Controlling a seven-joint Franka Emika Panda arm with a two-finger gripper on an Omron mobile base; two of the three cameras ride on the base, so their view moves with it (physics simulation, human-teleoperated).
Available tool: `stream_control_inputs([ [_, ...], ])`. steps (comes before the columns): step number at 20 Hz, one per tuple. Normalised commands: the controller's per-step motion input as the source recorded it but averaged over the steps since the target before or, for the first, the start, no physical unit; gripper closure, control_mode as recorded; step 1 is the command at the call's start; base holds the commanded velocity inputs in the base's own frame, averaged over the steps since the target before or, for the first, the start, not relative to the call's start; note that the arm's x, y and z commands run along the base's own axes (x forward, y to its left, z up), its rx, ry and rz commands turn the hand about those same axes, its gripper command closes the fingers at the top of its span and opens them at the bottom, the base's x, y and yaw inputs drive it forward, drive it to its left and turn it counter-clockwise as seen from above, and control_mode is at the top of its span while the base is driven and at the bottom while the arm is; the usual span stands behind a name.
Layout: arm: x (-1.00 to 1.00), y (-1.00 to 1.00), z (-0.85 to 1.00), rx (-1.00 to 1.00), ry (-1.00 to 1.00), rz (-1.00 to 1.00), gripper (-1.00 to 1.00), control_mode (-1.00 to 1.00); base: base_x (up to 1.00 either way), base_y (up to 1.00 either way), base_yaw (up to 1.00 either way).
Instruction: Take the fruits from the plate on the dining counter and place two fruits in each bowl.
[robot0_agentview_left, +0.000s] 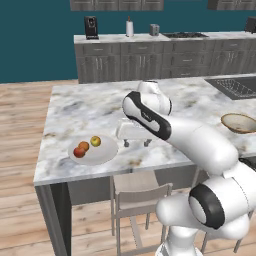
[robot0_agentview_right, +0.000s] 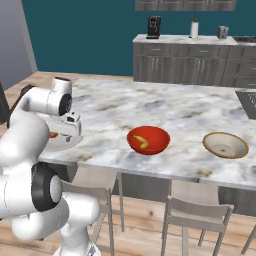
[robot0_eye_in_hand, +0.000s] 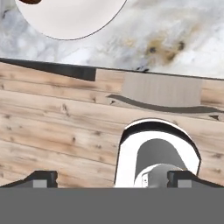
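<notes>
Gripper (robot0_agentview_left: 136, 143), jaws wide and empty, hangs just right of plate (robot0_agentview_left: 102, 156) holding three fruits; banana (robot0_agentview_right: 141, 142) in red bowl (robot0_agentview_right: 156, 145).

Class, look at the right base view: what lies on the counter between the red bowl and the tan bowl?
Nothing. Between the red bowl and the tan bowl the marble counter is bare; the banana lies inside the red bowl.

Beside my hand, the plate (robot0_agentview_left: 102, 154) is pale grey-white and carries a red-orange apple (robot0_agentview_left: 79, 151), a small orange (robot0_agentview_left: 84, 145) and a yellow-green apple (robot0_agentview_left: 95, 141). The dining counter (robot0_agentview_left: 90, 112) under it is white-grey marble with brownish veins. Well off from my hand, the glossy red bowl (robot0_agentview_right: 148, 139) holds a yellow banana (robot0_agentview_right: 141, 142), with the tan-beige bowl (robot0_agentview_right: 225, 145), pale inside, farther along.
</notes>
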Motion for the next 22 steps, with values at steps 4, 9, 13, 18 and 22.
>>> stream_control_inputs([
  [4,-0.03,0.91,0.04,0.09,0.08,0.07,-1.00,-1.00,0.00,0.00,0.00],
  [9,0.00,0.85,-0.02,-0.01,0.02,0.01,-1.00,-1.00,0.00,0.00,0.00],
  [13,0.09,0.69,0.00,-0.11,-0.08,0.00,-1.00,-1.00,0.00,0.00,0.00],
  [18,0.12,0.28,-0.08,-0.14,-0.19,-0.06,-1.00,-1.00,0.00,0.00,0.00],
  [22,0.20,0.00,-0.26,-0.01,-0.15,-0.12,-1.00,-1.00,0.00,0.00,0.00],
])
